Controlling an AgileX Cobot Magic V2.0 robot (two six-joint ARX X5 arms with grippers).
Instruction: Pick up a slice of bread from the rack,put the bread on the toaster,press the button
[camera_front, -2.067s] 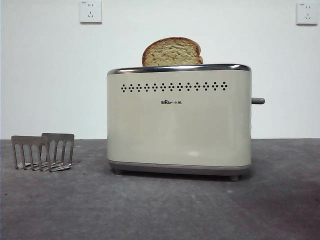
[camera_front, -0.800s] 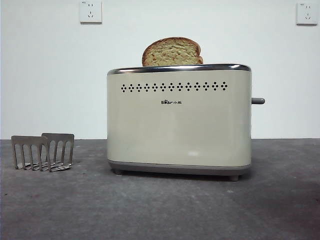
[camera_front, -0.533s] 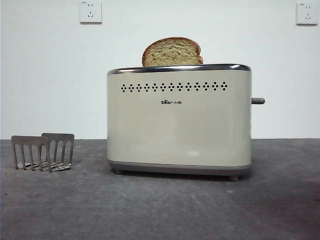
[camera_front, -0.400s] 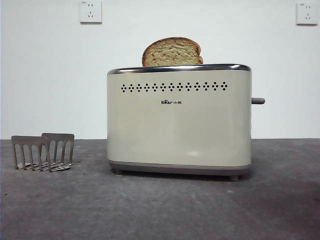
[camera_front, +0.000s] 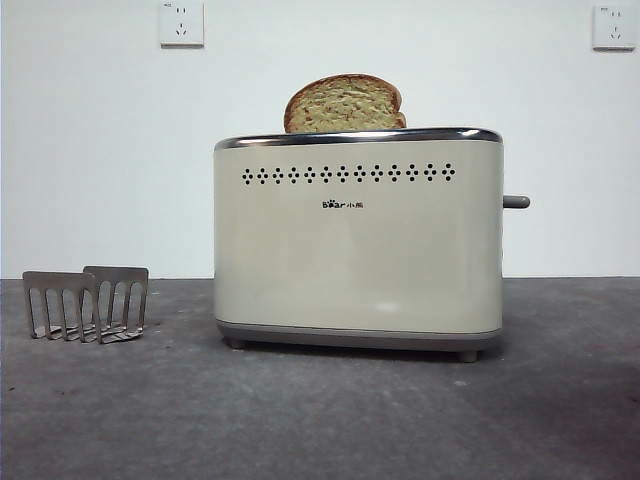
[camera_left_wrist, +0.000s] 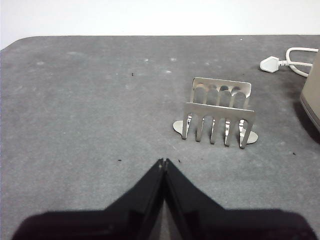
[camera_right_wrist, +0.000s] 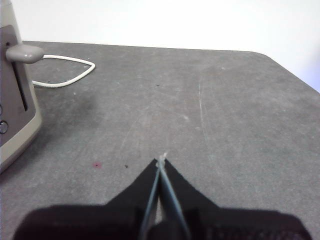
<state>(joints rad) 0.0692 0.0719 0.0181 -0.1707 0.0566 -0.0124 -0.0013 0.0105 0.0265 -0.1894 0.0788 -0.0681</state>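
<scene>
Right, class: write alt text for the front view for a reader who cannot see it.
A slice of bread stands upright in the top of a cream toaster, its lever button at one end. An empty metal rack sits apart on the grey table.

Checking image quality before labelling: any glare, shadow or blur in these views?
Front view: bright glint on the cream boxy toaster's chrome rim, soft shadow beneath its base. Left wrist view: small grey-bronze metal rack sharp, shiny plates. Right wrist view: black right gripper blurred, table evenly lit.

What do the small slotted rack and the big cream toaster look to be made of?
The small grey-bronze slotted rack looks like thin bent sheet metal with a dull brushed sheen. The large cream boxy toaster has a smooth satin body, either plastic or painted metal, with a mirror-bright chrome top rim.
</scene>
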